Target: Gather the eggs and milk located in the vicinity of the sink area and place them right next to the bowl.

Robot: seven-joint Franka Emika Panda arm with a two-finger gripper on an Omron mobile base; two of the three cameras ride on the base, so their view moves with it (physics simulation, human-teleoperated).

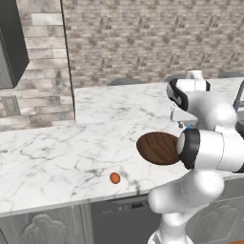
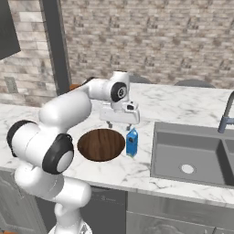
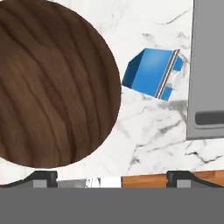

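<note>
Blue milk carton [image 2: 132, 142] already stands just beside the wooden bowl [image 2: 101, 145] under the spread, empty claw [image 2: 118, 125] — one egg [image 1: 115, 178] sits apart on the marble counter [image 1: 57, 157] — still to gather.

Two rear base cameras flanked the arm, sharing the bowl [image 2: 101, 144]; the hand camera looked closely down on it.

White marble counter [image 1: 57, 157] carries the bowl [image 2: 101, 144], milk [image 2: 132, 142] and one egg [image 1: 115, 178]
</note>
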